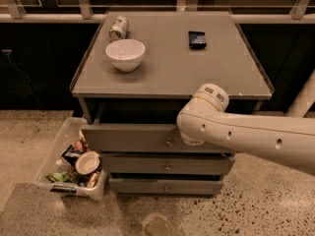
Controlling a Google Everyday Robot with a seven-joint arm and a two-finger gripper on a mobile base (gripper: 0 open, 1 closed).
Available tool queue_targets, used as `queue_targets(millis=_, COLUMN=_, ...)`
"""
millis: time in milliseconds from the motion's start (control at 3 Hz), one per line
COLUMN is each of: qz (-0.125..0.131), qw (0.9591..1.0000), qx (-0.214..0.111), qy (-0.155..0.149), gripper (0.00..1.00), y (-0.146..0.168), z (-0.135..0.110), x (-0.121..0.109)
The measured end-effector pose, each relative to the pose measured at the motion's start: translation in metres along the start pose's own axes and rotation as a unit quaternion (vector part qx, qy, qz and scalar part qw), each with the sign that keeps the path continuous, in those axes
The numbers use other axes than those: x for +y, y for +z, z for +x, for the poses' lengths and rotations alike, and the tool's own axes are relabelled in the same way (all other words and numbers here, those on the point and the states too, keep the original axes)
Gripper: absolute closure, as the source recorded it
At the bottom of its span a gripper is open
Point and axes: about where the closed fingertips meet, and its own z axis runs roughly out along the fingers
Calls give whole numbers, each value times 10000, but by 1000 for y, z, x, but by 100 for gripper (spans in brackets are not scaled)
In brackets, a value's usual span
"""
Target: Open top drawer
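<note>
The top drawer sits directly below the front edge of the tabletop and appears partly open. The end effector is at the drawer's top edge, right of the knob, below the middle of the front edge. The arm covers it, so you cannot tell whether it is open or closed. Confirm a firm hold on the drawer's top edge. Then pull straight out, square to the front edge, slowly and level, so the edge does not slip free.
</note>
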Motion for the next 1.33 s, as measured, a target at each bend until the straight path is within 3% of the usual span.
queue_targets(millis=1333, qz=104, qw=9999, qx=-21, qy=-49, gripper=100, y=-9, z=8, x=23)
